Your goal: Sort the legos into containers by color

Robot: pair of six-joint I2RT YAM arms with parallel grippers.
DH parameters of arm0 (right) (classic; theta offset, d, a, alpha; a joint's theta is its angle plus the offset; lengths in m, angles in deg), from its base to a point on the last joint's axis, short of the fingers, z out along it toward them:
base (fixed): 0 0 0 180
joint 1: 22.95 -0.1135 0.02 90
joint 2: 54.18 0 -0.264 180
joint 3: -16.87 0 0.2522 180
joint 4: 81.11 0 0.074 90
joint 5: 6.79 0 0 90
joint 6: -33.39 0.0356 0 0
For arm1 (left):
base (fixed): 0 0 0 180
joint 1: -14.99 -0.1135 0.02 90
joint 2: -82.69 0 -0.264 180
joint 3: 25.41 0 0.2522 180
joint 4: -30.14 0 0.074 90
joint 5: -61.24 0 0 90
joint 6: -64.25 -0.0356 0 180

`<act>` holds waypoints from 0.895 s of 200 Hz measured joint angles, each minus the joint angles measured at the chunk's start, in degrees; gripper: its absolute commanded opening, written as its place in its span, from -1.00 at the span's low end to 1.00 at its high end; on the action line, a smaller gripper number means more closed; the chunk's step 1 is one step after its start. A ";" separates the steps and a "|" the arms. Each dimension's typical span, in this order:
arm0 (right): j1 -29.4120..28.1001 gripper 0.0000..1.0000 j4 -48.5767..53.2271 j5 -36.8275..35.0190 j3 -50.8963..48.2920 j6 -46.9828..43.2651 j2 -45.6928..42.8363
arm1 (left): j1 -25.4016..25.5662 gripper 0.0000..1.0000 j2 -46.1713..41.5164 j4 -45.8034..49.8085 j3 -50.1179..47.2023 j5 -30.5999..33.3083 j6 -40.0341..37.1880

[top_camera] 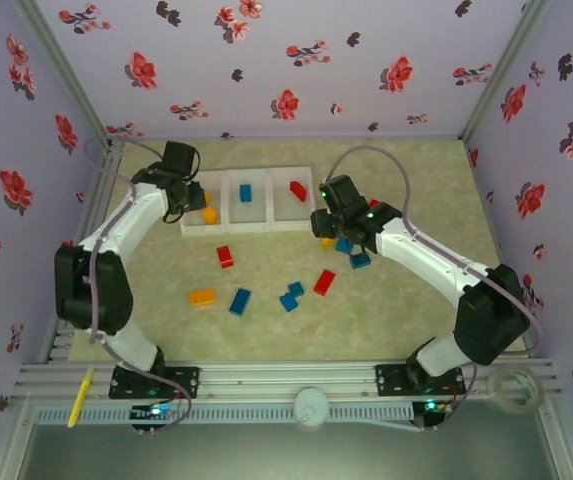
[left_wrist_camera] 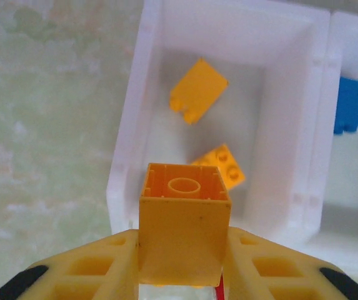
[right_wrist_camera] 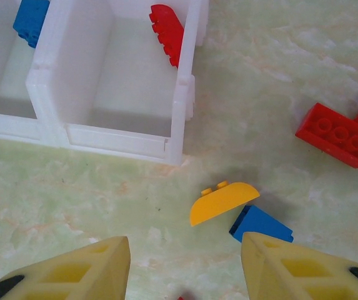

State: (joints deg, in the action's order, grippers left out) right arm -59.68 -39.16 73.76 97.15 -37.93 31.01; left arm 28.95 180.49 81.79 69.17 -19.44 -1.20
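Flowered wallpaper rings a pale green marbled counter [top_camera: 266, 340]. Far left: left gripper [left_wrist_camera: 182, 265] clamped on a yellow-orange brick [left_wrist_camera: 185, 212], over the left side of the white tray's [top_camera: 266, 226] left compartment. Two yellow-orange legos [left_wrist_camera: 197, 90] lie inside it. Middle compartment: one blue brick [top_camera: 246, 193]. Right compartment: one red brick [top_camera: 298, 190]. Loose legos [top_camera: 240, 300] in red, blue and yellow-orange lie scattered in front of the tray. Right: right gripper [right_wrist_camera: 185, 253], jaws partly apart and empty, hangs off the tray's near right corner above a yellow curved piece [right_wrist_camera: 222, 201] that touches a blue piece [right_wrist_camera: 261, 224].
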 measured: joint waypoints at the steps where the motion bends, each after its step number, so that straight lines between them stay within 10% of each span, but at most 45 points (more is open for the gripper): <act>1: 0.00 0.01 0.00 0.00 -0.02 0.00 0.00 | -0.04 -0.30 0.13 -0.04 0.11 -0.04 0.00; 91: 0.00 0.01 0.24 -0.02 -1.03 0.00 -0.02 | -2.34 -0.27 15.30 -1.77 15.37 -6.29 -3.93; 130: 0.00 0.02 0.44 -0.04 -1.03 0.00 -0.11 | -2.34 0.19 20.90 -1.90 19.67 -9.99 -4.98; 179: 0.00 0.03 0.52 -0.92 -1.03 -0.02 -0.79 | -2.34 0.26 18.29 -2.29 15.93 -11.10 -5.46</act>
State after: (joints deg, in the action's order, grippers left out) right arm -59.68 -38.64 72.84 96.12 -37.95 30.22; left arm 26.61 198.78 79.49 85.10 -30.55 -6.66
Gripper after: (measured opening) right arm 0.514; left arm 0.623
